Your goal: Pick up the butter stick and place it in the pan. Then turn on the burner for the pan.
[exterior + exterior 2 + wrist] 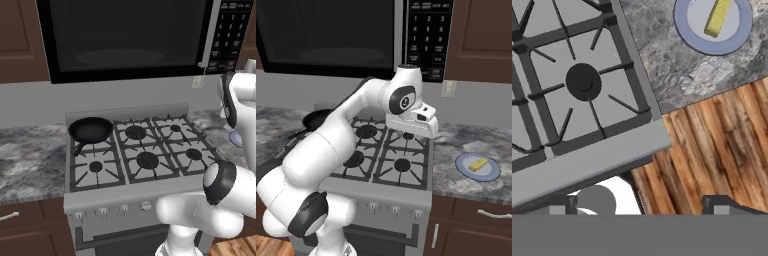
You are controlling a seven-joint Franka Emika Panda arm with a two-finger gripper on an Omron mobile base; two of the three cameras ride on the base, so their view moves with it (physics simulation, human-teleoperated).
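Observation:
The butter stick (pixel 478 163), a small pale-yellow block, lies on a pale blue plate (pixel 460 165) on the counter right of the stove. In the hand view the butter stick (pixel 718 17) and its plate (pixel 682 35) sit at the top right. The black pan (pixel 90 129) rests on the stove's back-left grate, covering its burner; in the right base view the pan (pixel 315 119) is partly hidden behind the arm. My gripper (pixel 407 135) hangs open and empty above the stove's right column, near a front burner (pixel 583 81). Both fingertips (pixel 727 202) stand wide apart.
A row of knobs (pixel 124 207) runs along the stove's front panel (pixel 612 162). A microwave (pixel 125 37) hangs over the stove. Grey stone counter (pixel 30 155) lies on both sides. Wooden floor (pixel 712 150) shows below the counter edge.

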